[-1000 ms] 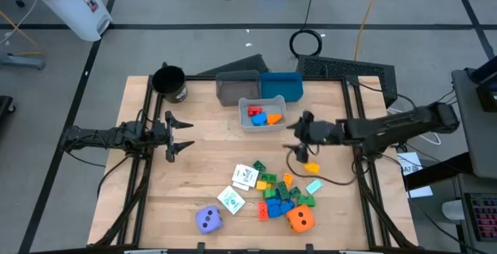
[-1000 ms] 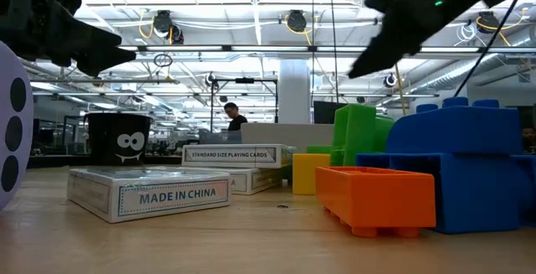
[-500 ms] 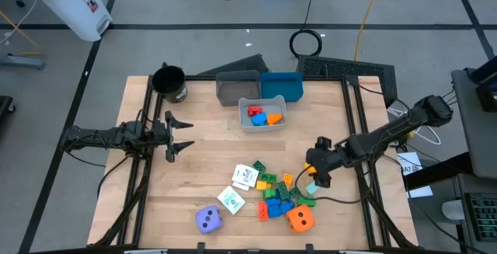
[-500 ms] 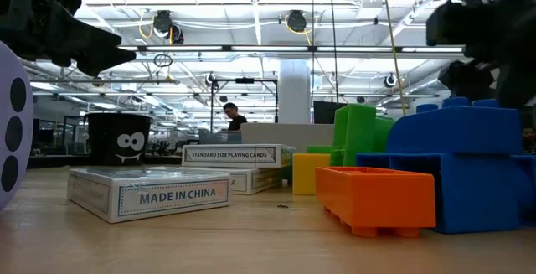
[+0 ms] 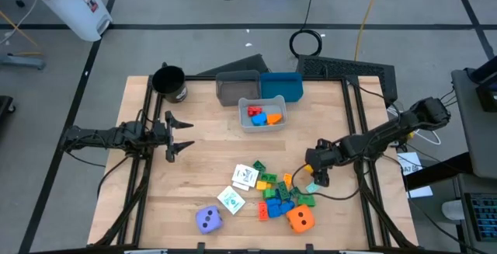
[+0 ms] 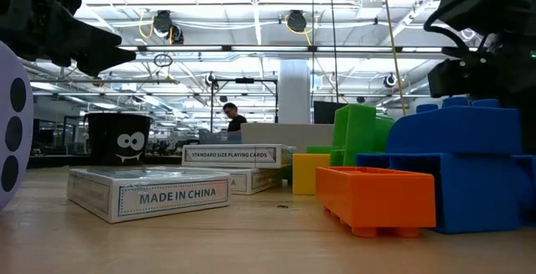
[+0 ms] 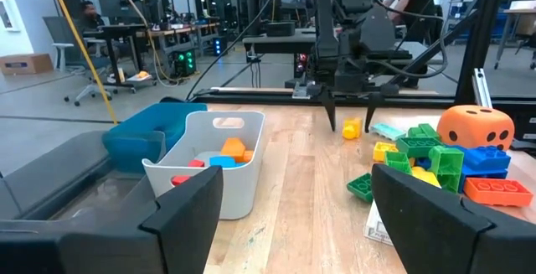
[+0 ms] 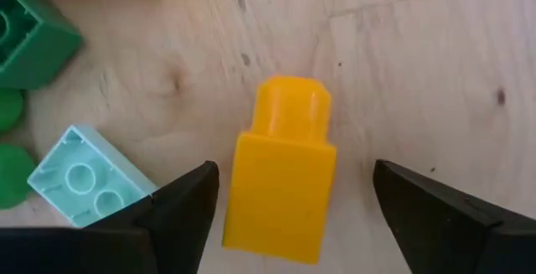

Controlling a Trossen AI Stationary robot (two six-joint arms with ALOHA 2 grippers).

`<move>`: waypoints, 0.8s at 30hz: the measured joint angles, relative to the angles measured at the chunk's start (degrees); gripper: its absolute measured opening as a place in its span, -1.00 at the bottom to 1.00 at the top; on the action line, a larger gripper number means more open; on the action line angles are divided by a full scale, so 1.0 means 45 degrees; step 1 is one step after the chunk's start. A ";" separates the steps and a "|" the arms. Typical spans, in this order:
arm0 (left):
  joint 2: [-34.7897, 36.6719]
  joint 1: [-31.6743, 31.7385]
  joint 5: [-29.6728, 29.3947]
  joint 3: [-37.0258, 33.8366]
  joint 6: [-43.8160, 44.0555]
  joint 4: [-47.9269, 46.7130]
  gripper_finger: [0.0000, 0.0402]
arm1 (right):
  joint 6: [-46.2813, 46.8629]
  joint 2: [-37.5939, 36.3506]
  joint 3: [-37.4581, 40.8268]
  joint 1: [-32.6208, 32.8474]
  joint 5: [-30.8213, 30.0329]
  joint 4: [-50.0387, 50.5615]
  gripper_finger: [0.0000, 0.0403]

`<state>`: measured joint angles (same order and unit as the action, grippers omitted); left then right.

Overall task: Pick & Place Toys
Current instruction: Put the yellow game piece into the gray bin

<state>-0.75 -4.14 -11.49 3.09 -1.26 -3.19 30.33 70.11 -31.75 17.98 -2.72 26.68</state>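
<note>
A small yellow block [image 8: 283, 182] lies on its side on the wood, at the right edge of the toy pile [image 5: 279, 192]. My right gripper [image 8: 293, 170] points steeply down over it, open, one finger on either side and neither touching; the left wrist view shows that gripper [image 7: 353, 116] just above the yellow block [image 7: 352, 127]. A pale teal block [image 8: 84, 178] lies next to it. A purple die [image 5: 209, 220], an orange die [image 5: 300, 219] and white cards [image 5: 245, 176] rest on the table. My left gripper [image 5: 182, 136] waits open at the table's left.
A white bin [image 5: 262, 114] holding red, orange and blue blocks stands at the far middle, with a grey bin [image 5: 237, 89] and a blue bin [image 5: 281, 85] behind it. A black cup [image 5: 169, 83] sits at the far left corner. Bare wood lies between the bin and the pile.
My right gripper has gone from beside the white bin toward the table's near right, sunk and tipped from a slant to steeply downward. It now stands over the yellow block. The toys have not moved.
</note>
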 joint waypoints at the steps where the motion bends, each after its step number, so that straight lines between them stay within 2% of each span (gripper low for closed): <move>1: 0.0000 0.0000 0.0000 0.0000 0.0001 0.0002 0.54 | -0.0030 -0.0002 0.0000 -0.0049 -0.0005 0.0005 0.45; 5: 0.0000 -0.0005 0.0000 0.0000 0.0000 0.0001 0.54 | -0.0233 -0.0002 0.0000 -0.0086 0.0002 0.0019 0.24; 13: 0.0000 -0.0003 -0.0004 0.0000 0.0000 -0.0001 0.54 | -0.0706 -0.0023 0.0000 -0.0097 -0.0002 -0.0071 -0.35; 21: -0.0001 -0.0001 -0.0004 0.0000 0.0000 0.0002 0.55 | -0.1788 -0.0613 -0.0860 -0.0590 -0.0011 -0.0554 -0.38; 24: -0.0001 -0.0003 -0.0005 0.0000 0.0000 0.0001 0.54 | -0.2455 -0.0947 -0.1051 -0.0887 -0.0015 -0.1985 -0.38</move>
<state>-0.75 -4.16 -11.51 3.09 -1.26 -3.19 19.28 65.85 -36.48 13.98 -2.79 17.75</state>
